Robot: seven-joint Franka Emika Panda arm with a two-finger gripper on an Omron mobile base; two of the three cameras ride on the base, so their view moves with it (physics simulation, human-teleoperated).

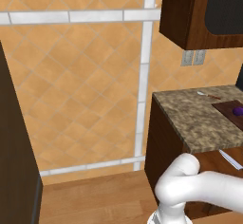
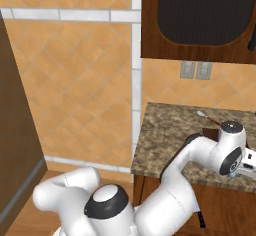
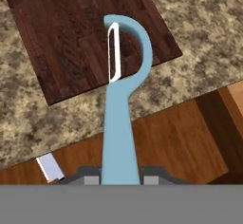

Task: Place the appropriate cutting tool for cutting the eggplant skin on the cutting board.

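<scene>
hand (image 3: 121,178) clamped on the light blue peeler (image 3: 119,104), its head above the cutting board (image 3: 90,42); setting it down remains

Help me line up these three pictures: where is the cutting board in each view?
Left base view: cutting board at the right edge, on the countertop, with the eggplant on it.
Right base view: I cannot make it out; the arm covers that part of the counter.
Hand view: upper left, behind the peeler head.
Shared landmark: the speckled countertop.
</scene>
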